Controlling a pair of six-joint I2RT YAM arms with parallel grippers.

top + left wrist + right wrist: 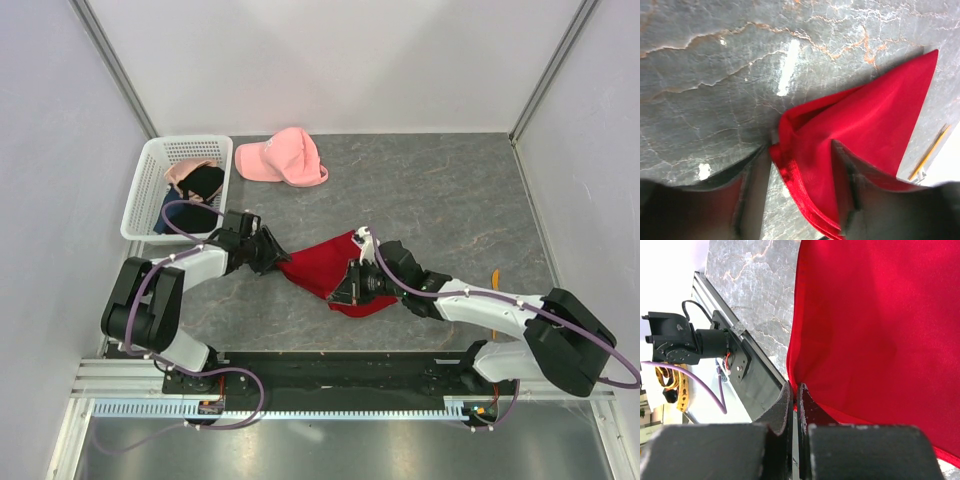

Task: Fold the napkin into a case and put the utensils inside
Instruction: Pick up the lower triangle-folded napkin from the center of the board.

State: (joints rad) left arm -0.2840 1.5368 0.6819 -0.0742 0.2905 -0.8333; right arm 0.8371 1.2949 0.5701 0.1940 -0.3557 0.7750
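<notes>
Napkin [325, 270] is lying on the grey counter [430, 190], to the right of the white basket [140, 195] and nearer the arms than it, stretched as a bunched red shape between the two pincers.

From above, the cloth's layers are not showing. The left wrist view is showing them: the napkin [865, 130] is folded into a triangle, with a thick doubled edge at the near side and a point reaching away. The same view is also showing a thin orange utensil [930, 152] on the counter just past the cloth's far edge. From above, only a short orange bit [495, 277] is peeking out beside the right arm, on the side of the napkin away from the basket.

The left pincer [268, 250] is sitting at the basket-side end of the napkin. Its fingers are standing spread [800, 150], straddling the folded corner, one finger lying over the cloth.

The right pincer [345, 288] is at the napkin's near edge. The right wrist view is showing its fingers pressed together [794, 390], pinching the red hem [880, 330] between them.

A pink cap [283, 158] is resting just right of the basket.
</notes>
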